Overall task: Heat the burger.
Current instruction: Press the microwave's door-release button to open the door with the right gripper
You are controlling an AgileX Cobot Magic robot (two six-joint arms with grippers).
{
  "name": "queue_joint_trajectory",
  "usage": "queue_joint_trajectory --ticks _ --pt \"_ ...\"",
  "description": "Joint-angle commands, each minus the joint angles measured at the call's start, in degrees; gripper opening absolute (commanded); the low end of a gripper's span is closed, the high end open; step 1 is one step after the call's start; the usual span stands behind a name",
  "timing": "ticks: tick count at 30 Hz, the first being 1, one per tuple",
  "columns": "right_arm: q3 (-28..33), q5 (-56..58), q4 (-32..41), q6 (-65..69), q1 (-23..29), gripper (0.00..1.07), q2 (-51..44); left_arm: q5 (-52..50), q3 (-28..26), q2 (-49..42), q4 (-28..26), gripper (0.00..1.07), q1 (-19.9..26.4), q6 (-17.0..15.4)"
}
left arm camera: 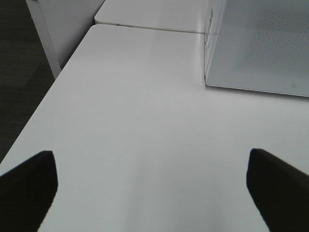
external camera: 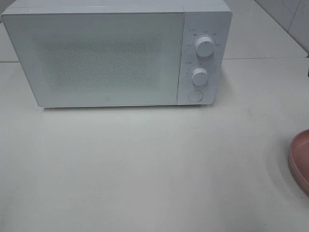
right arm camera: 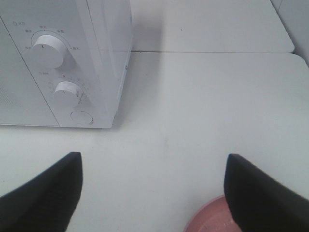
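A white table (external camera: 145,169) carries a closed white microwave (external camera: 96,58), standing ahead of both grippers. The left gripper (left arm camera: 152,169) and right gripper (right arm camera: 154,174) gape wide, each empty. A pink plate (right arm camera: 212,220) lies well below the right one. Where the burger is cannot be told.

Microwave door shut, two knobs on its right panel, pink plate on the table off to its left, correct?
No. The pink plate lies to the right of the microwave, cut off by the edge of the exterior high view. The shut door and the two knobs are as you said.
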Motion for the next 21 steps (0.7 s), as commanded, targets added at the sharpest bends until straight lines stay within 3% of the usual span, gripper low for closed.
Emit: queue_joint_trajectory --ticks 1,12,21 --pt "2.9 -9.2 -0.7 0.1 -0.2 0.76 2.5 -0.2 0.3 -1.1 -0.3 1.00 0.1 0.0" --pt "6.1 -29.3 -0.2 -1.3 -0.2 0.76 11.1 -0.2 0.3 -1.1 -0.3 1.00 0.1 0.0" --pt "8.7 -47.8 12.5 -15.3 -0.1 0.76 20.9 -0.2 0.3 -1.1 -0.3 1.00 0.1 0.0"
